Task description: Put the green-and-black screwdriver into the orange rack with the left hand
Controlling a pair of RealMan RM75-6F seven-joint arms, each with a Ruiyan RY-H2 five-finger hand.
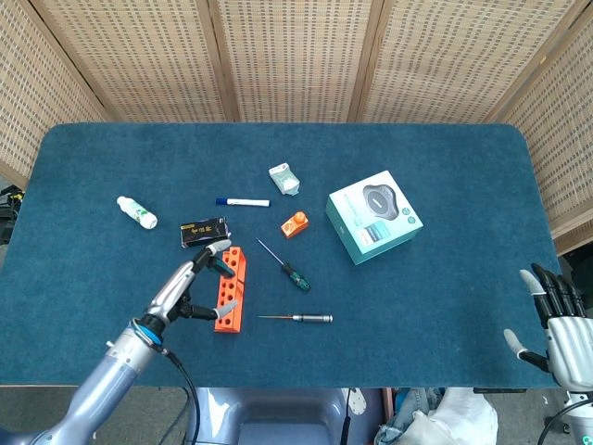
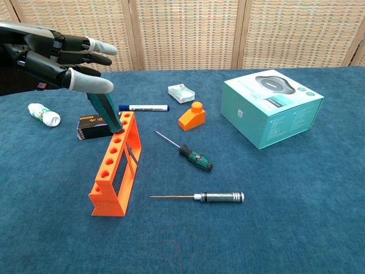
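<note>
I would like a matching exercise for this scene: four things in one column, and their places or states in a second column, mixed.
Things:
1. screwdriver with the green handle
2. silver-handled screwdriver
3. small white bottle
4. right hand

Places or states:
A. lying flat to the right of the orange rack
B. far left of the table
C. standing tilted in the rack
D. open, at the table's right edge

Pairs: 1-C, 2-A, 3-B, 4-D
</note>
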